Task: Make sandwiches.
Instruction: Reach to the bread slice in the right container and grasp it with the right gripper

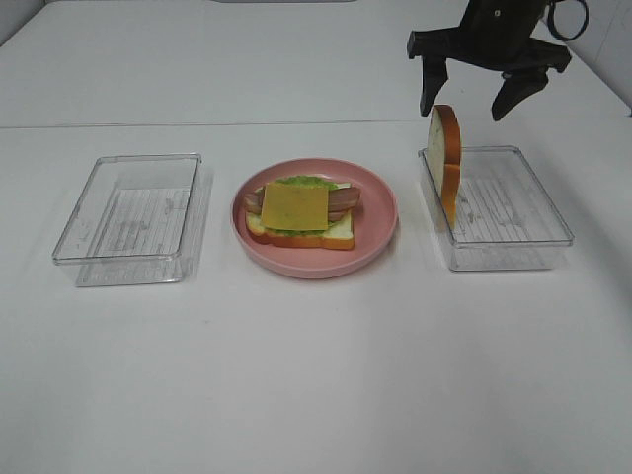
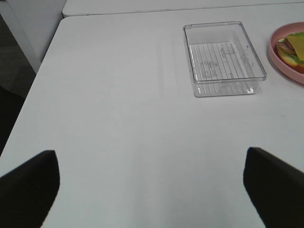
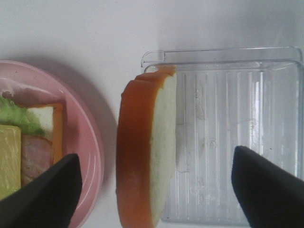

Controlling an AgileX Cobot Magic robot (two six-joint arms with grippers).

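White table (image 1: 316, 375): the work surface, carrying every item below.

Right clear tray (image 1: 499, 207): rectangular, ribbed floor, set to the right of the plate. One bread slice stands inside it against the wall nearest the plate.

Left clear tray (image 1: 130, 215): same form, set to the left of the plate and apart from it (the left wrist view shows its ribbed floor (image 2: 223, 57) bare).

Pink plate (image 1: 370, 232): round, between the two trays, touching neither.

Right gripper (image 1: 479, 94): dark, hanging above the right tray with its jaws spread wide. In the right wrist view the two fingertips (image 3: 45, 197) flank the upright slice on either side, neither one touching it.

Left gripper (image 2: 152, 185): only its two dark fingertips (image 2: 28, 183) show, well apart, over bare table with nothing between them; it does not appear in the exterior high view.

Open sandwich (image 1: 301, 212): lies flat on the plate. From the bottom up: a white bread slice with orange-brown crust, a green lettuce leaf, reddish-brown bacon strips, and a yellow cheese square (image 1: 294, 205) on top.

Upright bread slice (image 1: 444, 158): stands on edge (crust along its edge, white face toward the tray's interior), rising above the tray rim.
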